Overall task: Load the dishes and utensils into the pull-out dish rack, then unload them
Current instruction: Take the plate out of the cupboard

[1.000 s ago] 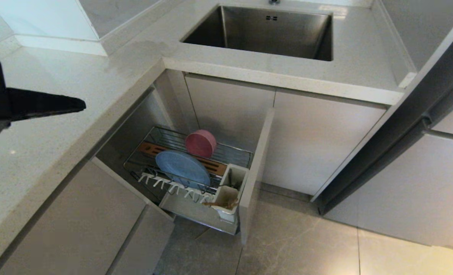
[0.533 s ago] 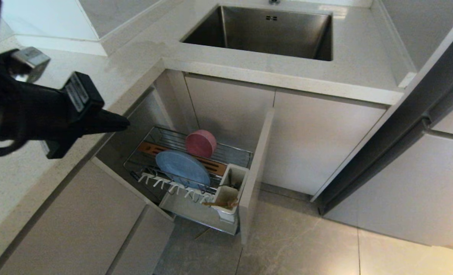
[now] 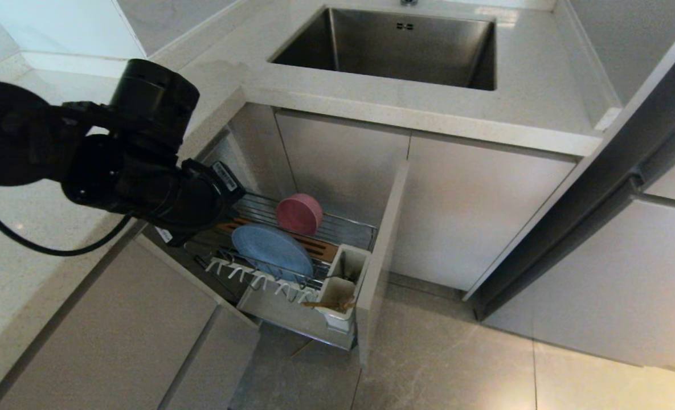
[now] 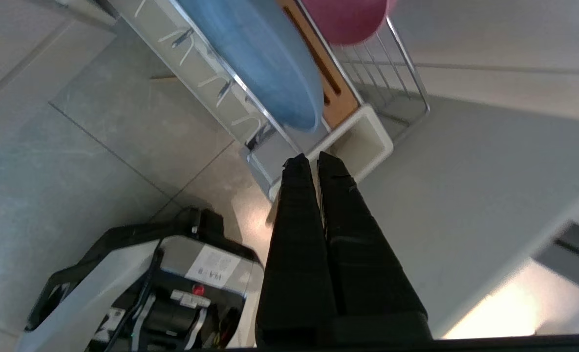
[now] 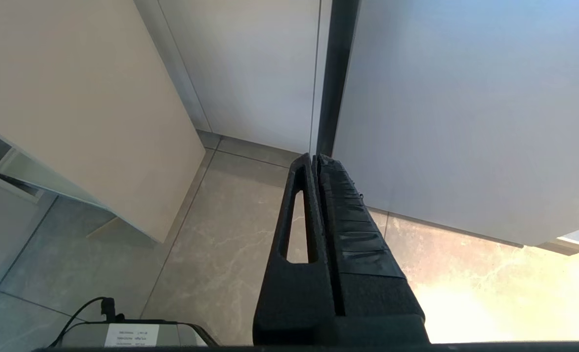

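The pull-out dish rack (image 3: 351,230) stands drawn out of the lower cabinet. A light-blue plate (image 3: 271,250) stands on edge in it, and a pink bowl (image 3: 299,213) leans behind the plate by the wooden strip (image 3: 314,245). Wooden chopsticks (image 3: 328,304) lie in the white utensil cup (image 3: 343,282); I cannot make out the spoon. My left arm (image 3: 143,171) reaches over the rack's left end. My left gripper (image 4: 313,159) is shut and empty, pointing down above the rack's left end, with the plate (image 4: 265,63) and the bowl (image 4: 343,19) just beyond it. My right gripper (image 5: 315,159) hangs shut over the floor.
The rack's beige front panel (image 3: 380,256) juts out over the tiled floor (image 3: 440,359). The counter (image 3: 58,142) and the steel sink (image 3: 394,45) lie above. Closed cabinet doors (image 3: 474,210) stand to the right. My own base (image 4: 147,288) is below the left gripper.
My left arm has swung from over the counter at the far left to the right and down, over the rack's left end, and its wrist has turned downward. The dishes and chopsticks have not moved.
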Controlling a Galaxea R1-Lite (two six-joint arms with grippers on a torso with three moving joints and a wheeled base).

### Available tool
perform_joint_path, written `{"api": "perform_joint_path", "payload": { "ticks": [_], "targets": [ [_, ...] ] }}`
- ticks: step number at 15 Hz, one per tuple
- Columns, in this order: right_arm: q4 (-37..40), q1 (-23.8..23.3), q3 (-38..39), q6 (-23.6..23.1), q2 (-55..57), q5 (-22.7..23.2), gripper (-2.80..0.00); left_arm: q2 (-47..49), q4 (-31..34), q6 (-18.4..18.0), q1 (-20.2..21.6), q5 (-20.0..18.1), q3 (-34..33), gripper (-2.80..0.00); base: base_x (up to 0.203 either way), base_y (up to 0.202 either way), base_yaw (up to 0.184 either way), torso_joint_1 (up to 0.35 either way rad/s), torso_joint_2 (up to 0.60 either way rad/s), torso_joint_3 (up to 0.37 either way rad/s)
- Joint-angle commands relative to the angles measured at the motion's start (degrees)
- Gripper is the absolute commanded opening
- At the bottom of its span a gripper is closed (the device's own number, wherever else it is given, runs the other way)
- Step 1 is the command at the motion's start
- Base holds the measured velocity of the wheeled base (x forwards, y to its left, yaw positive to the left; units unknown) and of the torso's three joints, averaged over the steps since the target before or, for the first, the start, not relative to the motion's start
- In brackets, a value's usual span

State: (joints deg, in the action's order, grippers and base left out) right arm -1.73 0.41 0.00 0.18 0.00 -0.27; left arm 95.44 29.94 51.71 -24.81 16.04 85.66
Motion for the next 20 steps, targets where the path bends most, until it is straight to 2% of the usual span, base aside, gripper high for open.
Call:
{"api": "perform_joint_path", "payload": {
  "ticks": [1, 2, 5, 14, 20],
  "targets": [
    [0.0, 0.0, 0.4, 0.0, 0.0, 0.0, -2.8, 3.2, -0.2, 0.3, 0.4, 0.2, 0.9, -2.8, 0.0, 0.0, 0.0, 0.0, 0.0, 0.0],
    [0.0, 0.0, 0.4, 0.0, 0.0, 0.0, -2.8, 3.7, -0.4, 0.3, 0.4, 0.2, 1.1, 0.0, 0.0, 0.0, 0.0, 0.0, 0.0, 0.0],
    [0.0, 0.0, 0.5, 0.0, 0.0, 0.0, -2.8, 5.6, -0.6, 2.2, 0.3, 0.3, 3.3, 0.0, 0.0, 0.0, 0.0, 0.0, 0.0, 0.0],
    [0.0, 0.0, 0.4, 0.0, 0.0, 0.0, -2.8, 14.7, -4.8, 2.9, 0.5, 1.5, 4.4, 0.0, 0.0, 0.0, 0.0, 0.0, 0.0, 0.0],
    [0.0, 0.0, 0.4, 0.0, 0.0, 0.0, -2.8, 19.0, -4.9, 3.2, 2.8, 1.4, 6.5, 0.0, 0.0, 0.0, 0.0, 0.0, 0.0, 0.0]
  ]
}}
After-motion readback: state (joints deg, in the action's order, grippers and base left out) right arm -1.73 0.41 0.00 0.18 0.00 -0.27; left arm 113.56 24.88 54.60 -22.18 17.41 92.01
